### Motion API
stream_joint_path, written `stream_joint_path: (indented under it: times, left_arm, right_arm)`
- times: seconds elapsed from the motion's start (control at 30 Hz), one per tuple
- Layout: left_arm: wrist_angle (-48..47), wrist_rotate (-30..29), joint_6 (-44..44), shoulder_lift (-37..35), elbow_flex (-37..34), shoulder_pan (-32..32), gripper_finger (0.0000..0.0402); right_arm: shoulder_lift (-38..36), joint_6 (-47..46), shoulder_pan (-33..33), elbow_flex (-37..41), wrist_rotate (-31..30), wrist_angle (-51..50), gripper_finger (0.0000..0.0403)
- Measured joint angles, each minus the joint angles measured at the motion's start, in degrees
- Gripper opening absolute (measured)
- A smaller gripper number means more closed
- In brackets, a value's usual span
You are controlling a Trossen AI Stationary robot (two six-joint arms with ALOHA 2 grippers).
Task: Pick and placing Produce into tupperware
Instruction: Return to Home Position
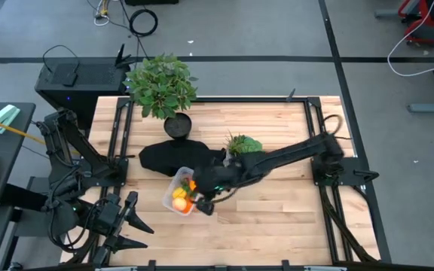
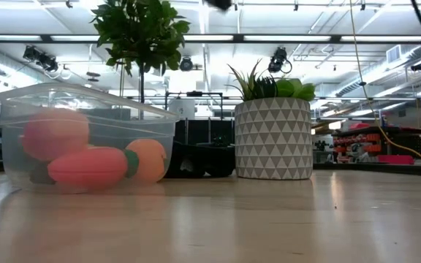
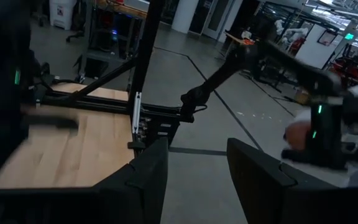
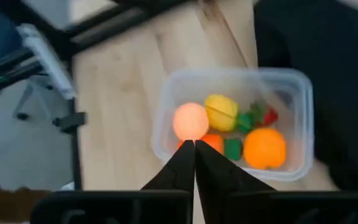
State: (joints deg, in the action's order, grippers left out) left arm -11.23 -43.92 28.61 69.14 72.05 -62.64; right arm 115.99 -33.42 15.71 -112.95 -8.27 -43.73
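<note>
The tupperware sits on the worktop. One short end is just beside a black cloth, and the long axis slants away from it. Past that end of the tupperware stand a white patterned pot and a leafy plant. The produce lies inside, the carrot flat with its green top toward the pot. The right gripper hovers over the tupperware's rim, jaws clenched on nothing. The left gripper is well apart from it, jaws released.

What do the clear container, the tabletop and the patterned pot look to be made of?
Clear container: thin translucent plastic, slightly glossy; the toy produce shows through its walls. Tabletop: light wood, jointed strips with visible grain, satin finish. Patterned pot: matte white with grey triangles, probably ceramic or painted plastic; cannot tell which.
</note>
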Motion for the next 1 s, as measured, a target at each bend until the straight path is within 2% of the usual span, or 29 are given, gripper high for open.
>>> stream_joint_path:
  times: [0.07,0.17,0.33,0.57,0.8,1.0]
  left_arm:
    - [-0.2,0.0,-0.1,0.0,0.0,0.1,0.0172]
    - [-0.2,0.0,-0.2,0.0,0.0,0.2,0.0172]
    - [0.0,0.0,-0.8,0.0,0.0,0.2,0.0172]
    - [0.0,-5.4,-3.0,0.0,0.0,0.2,0.0172]
    - [1.4,-16.7,-8.6,0.0,0.0,2.9,0.0172]
    - [3.7,-17.6,-14.2,0.0,0.0,9.4,0.0172]
  right_arm:
    - [-3.8,2.8,0.2,1.5,0.2,1.3,0.0008]
    - [-11.0,3.7,0.3,7.5,0.5,8.4,0.0006]
    - [-27.0,2.2,0.6,27.1,0.2,29.0,0.0003]
    - [-49.1,1.9,4.4,52.7,-9.4,51.8,0.0002]
    - [-63.3,4.2,7.1,70.6,-11.3,62.6,0.0001]
    - [-73.0,4.7,7.2,83.7,-8.5,71.2,0.0000]
